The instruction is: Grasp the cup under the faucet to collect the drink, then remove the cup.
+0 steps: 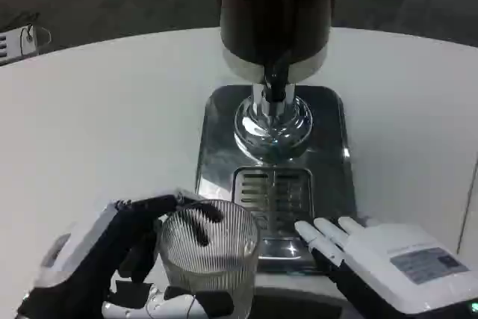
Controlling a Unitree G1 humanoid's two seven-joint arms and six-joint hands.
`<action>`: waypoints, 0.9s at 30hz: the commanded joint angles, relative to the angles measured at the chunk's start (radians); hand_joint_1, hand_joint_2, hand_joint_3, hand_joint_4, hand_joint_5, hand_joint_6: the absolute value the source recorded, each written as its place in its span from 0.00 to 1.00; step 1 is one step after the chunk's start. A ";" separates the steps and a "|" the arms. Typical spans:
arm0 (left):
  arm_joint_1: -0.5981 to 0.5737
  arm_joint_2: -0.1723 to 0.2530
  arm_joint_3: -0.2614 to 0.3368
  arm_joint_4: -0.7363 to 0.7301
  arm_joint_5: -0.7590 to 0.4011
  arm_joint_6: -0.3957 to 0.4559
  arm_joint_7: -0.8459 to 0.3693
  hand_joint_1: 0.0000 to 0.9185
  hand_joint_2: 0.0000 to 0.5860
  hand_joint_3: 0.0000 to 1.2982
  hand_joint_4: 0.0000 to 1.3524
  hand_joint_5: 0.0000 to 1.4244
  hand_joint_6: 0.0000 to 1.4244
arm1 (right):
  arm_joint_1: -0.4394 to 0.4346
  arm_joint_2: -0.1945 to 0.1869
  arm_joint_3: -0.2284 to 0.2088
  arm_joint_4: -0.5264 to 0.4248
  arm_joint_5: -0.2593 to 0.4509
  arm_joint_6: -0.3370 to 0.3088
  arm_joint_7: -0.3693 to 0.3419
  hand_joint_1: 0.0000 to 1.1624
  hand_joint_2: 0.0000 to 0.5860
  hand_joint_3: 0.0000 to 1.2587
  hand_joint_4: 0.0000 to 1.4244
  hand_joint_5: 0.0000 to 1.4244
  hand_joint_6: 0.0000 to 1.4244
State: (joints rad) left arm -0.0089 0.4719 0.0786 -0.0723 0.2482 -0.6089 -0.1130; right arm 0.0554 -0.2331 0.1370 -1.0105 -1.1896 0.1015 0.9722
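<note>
Left hand (pixel 112 259) grips one cup (pixel 209 255); one dispenser (pixel 275 20).

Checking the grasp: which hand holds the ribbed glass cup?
The left hand, its fingers wrapped around the cup; the right hand is held flat, empty.

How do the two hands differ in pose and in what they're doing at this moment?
The left hand wraps its fingers around the ribbed clear cup; the right hand holds nothing, fingers stretched toward the dispenser's drip grate. The left hand shows mostly its black side, the right its white back. Both are raised at the table's near edge.
</note>
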 commanded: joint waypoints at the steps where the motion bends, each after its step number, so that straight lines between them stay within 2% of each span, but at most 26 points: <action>1: 0.009 -0.001 0.012 -0.027 -0.008 -0.009 -0.001 0.62 0.00 0.77 0.81 0.94 1.00 | 0.013 0.006 -0.003 -0.015 0.001 -0.012 0.011 0.47 0.76 0.00 0.00 0.00 0.00; 14: 0.018 -0.003 0.020 -0.032 -0.014 -0.006 -0.002 0.62 0.00 0.77 0.81 0.94 1.00 | 0.013 0.011 -0.003 -0.015 0.000 -0.014 0.017 0.46 0.77 0.00 0.00 0.00 0.00; 27: -0.063 -0.051 0.001 0.036 0.036 0.029 0.032 0.62 0.00 0.77 0.81 0.94 1.00 | 0.006 0.015 -0.016 -0.001 0.008 -0.008 0.007 0.45 0.78 0.00 0.00 0.00 0.00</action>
State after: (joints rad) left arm -0.0451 0.4364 0.0854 -0.0598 0.2682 -0.5871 -0.1079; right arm 0.0596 -0.2246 0.1257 -1.0109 -1.1896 0.1004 0.9824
